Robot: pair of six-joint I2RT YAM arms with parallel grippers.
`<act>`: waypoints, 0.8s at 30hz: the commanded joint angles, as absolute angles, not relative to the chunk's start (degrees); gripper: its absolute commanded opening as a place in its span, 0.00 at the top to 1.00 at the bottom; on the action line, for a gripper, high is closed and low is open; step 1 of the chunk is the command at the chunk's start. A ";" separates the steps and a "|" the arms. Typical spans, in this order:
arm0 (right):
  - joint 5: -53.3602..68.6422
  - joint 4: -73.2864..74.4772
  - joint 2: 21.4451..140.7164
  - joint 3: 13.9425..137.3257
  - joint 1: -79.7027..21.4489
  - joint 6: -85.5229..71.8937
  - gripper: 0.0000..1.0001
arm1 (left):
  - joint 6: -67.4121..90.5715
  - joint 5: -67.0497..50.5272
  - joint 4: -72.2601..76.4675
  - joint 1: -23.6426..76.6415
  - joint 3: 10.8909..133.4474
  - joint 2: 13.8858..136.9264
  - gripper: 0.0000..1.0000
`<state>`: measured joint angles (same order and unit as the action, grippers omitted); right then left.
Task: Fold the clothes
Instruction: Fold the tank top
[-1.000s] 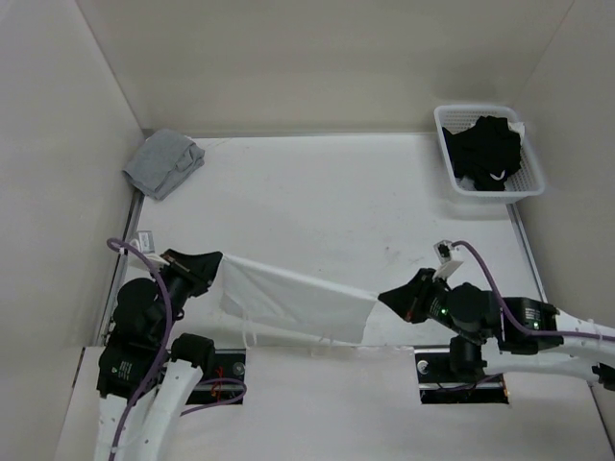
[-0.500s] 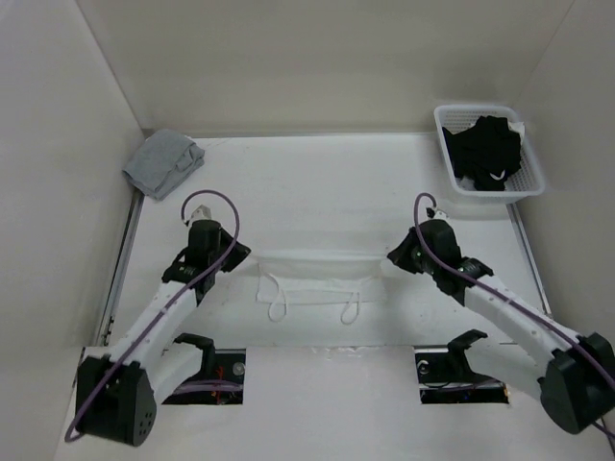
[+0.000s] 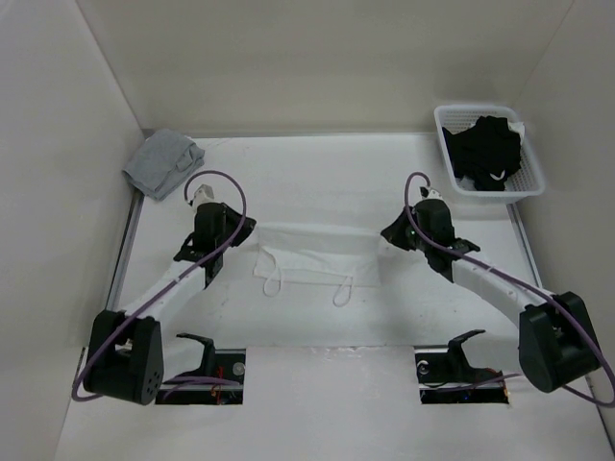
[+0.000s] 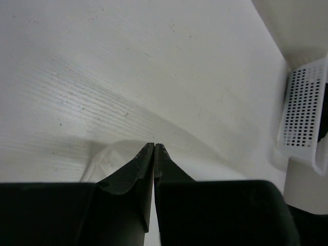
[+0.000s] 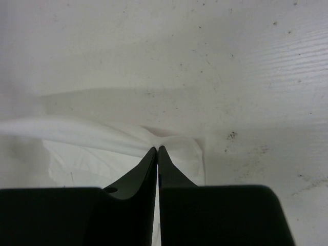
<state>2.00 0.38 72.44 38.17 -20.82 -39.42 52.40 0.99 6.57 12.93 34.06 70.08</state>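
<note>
The clothes (image 3: 317, 254), a thin white top, lie partly on the middle of the table, the far edge held up above it, with two narrow strap loops (image 3: 275, 284) trailing off the near edge. My left gripper (image 3: 248, 229) sits at the cloth's far left corner. In the left wrist view its jaws (image 4: 154, 145) are shut, with white fabric (image 4: 110, 156) bunched at the tips. My right gripper (image 3: 386, 237) is at the far right corner. Its jaws (image 5: 157, 148) are shut on a puckered fold of the cloth (image 5: 102, 143).
A grey cloth bundle (image 3: 163, 161) lies in the back left corner. A white perforated basket (image 3: 533, 173) holding black garments (image 3: 488, 152) stands at the back right, and also shows in the left wrist view (image 4: 305, 113). Pale walls enclose the table.
Both arms have reached away from the near edge to mid-table, carrying the cloth's held edge over. The cloth has gone from stretched in the air to partly laid on the table, its far edge still held up.
</note>
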 commanded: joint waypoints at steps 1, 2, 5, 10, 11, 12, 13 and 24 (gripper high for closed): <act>1.93 -3.51 66.99 34.38 -20.78 -39.11 0.94 | 53.17 0.62 10.37 12.96 28.32 62.60 0.97; 1.76 -3.52 65.32 32.54 -21.05 -39.63 0.94 | 53.43 0.27 10.46 12.88 26.39 60.49 0.97; 1.41 -3.08 60.57 27.35 -22.62 -41.48 0.94 | 53.70 -0.96 9.76 12.26 21.02 53.99 0.97; -0.79 1.22 53.71 21.80 -26.31 -45.43 0.94 | 53.88 -3.95 4.41 11.20 15.48 44.05 0.97; -1.23 2.27 52.48 20.84 -27.19 -46.57 0.94 | 53.88 -4.13 3.09 11.29 14.51 41.95 0.97; -1.49 2.81 51.43 20.40 -27.98 -47.63 0.94 | 53.88 -4.22 1.95 11.38 13.81 40.44 0.97; -1.93 3.51 50.20 19.87 -29.30 -49.20 0.94 | 53.96 -4.31 0.37 11.47 13.02 38.60 0.97; -9.23 10.98 49.57 16.09 -38.53 -61.78 0.95 | 54.23 -4.31 -7.12 10.06 7.73 33.04 0.95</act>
<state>-5.58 8.64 49.12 16.91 -37.58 -56.90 53.78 -3.75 -6.50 10.50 7.99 32.80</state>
